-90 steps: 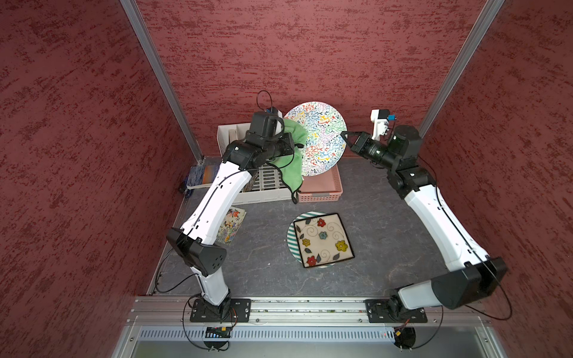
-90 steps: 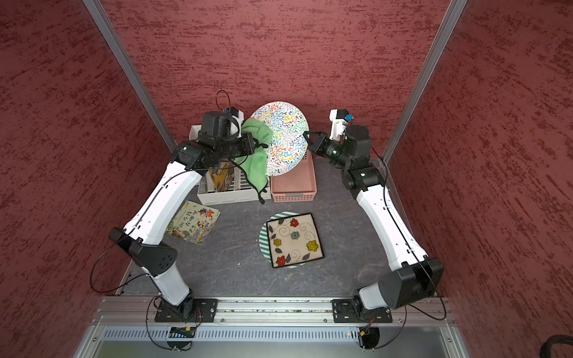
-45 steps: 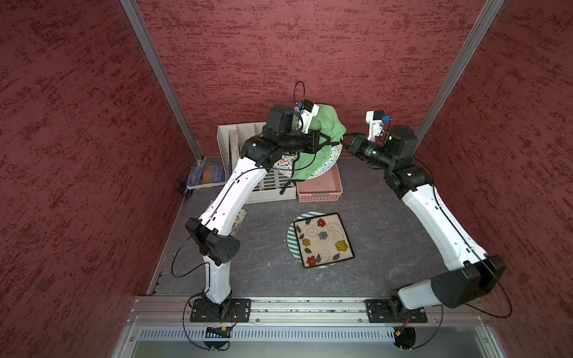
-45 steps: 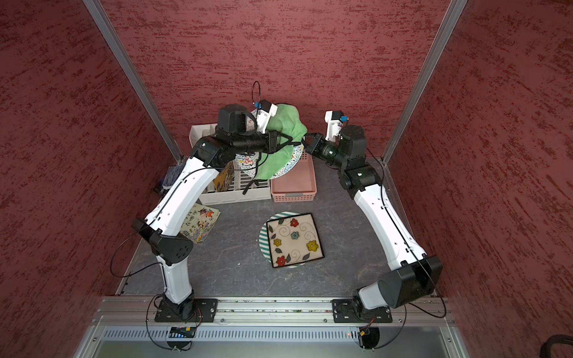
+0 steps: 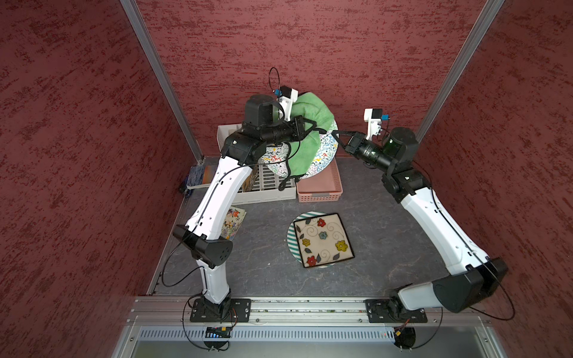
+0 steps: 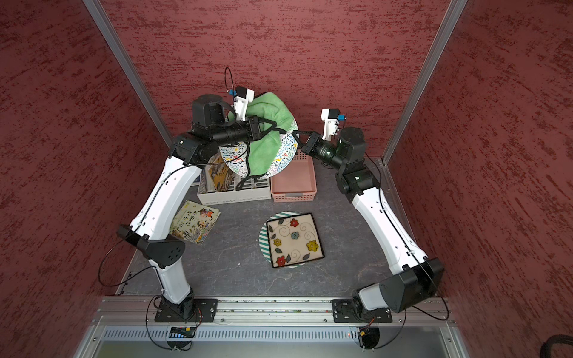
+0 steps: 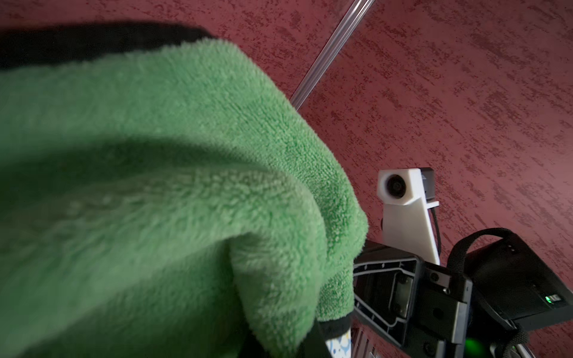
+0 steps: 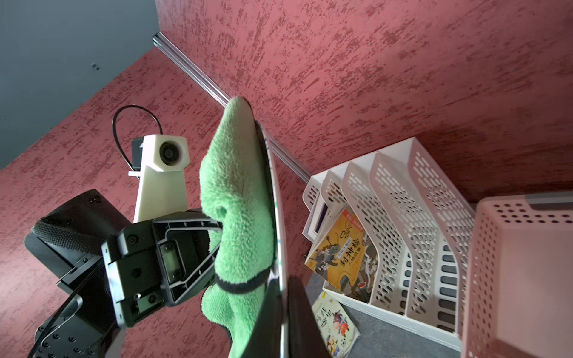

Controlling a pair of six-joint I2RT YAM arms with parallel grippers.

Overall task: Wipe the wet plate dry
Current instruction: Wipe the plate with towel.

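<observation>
The left hand (image 5: pixel 314 128) is clenched on the green cloth (image 5: pixel 305 152), and its fingers press the cloth against the face of the patterned plate (image 5: pixel 326 148). The plate is up in the air, steeply tilted, above the white file rack (image 5: pixel 263 196) and the pink basket (image 5: pixel 319 196) on the counter. The right hand (image 5: pixel 337 137) is clamped on the plate's right rim.

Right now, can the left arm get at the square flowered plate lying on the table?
Probably yes: the square flowered plate lies in the open with nothing over it, but the left pincer is shut on the green cloth, so it couldn't grip it.
</observation>
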